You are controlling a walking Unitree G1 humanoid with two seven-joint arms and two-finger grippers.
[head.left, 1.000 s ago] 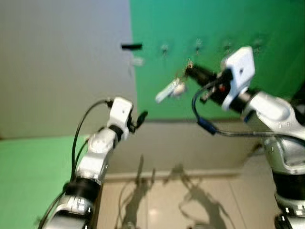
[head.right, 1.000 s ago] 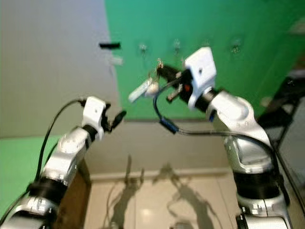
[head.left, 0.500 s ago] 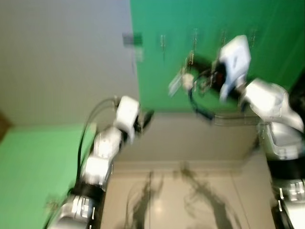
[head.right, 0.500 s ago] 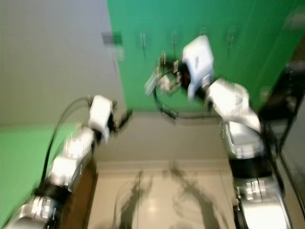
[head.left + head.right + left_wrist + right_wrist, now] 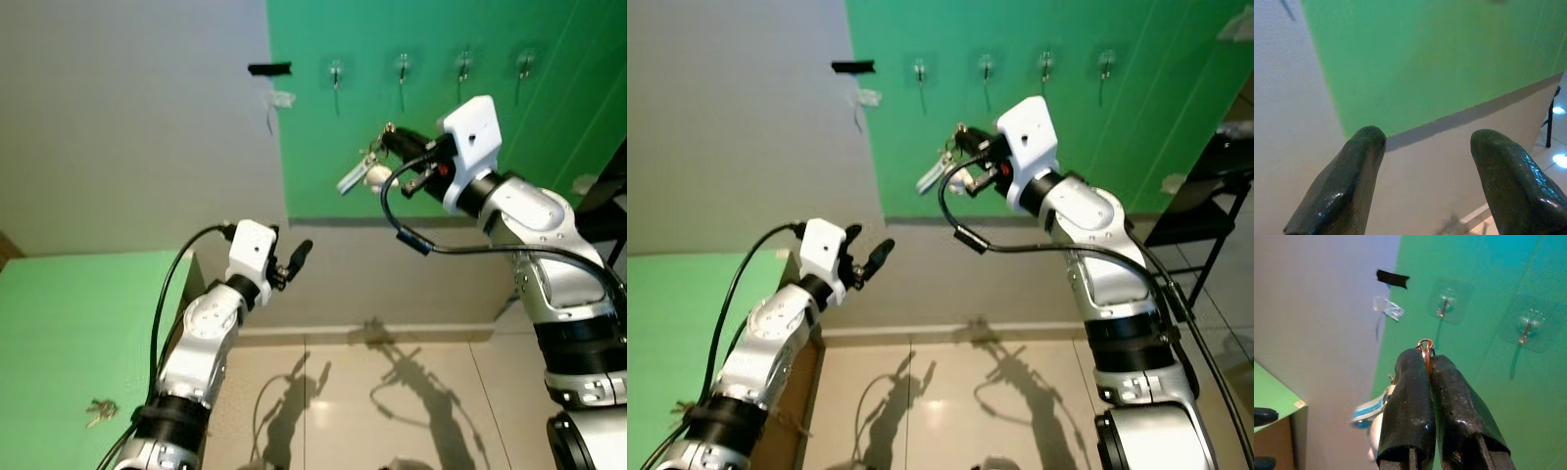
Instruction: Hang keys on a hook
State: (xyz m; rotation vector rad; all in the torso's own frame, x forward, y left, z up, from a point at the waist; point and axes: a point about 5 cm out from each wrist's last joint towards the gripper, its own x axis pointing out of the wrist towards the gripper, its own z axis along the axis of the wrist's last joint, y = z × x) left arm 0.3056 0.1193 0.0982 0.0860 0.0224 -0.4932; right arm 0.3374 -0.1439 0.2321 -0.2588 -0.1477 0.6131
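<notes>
The robot has 2 shiny silver arms with black rings. Each white wrist box has a black cable. Each gripper has 2 long black fingers (image 5: 1352,186).

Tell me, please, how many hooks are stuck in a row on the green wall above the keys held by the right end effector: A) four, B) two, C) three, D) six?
A: four hooks sit in a row on the green wall, above the keys pinched in the right end effector.

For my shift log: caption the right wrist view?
Right gripper shut on the key ring, raised toward the clear adhesive hook on the green wall.
</notes>
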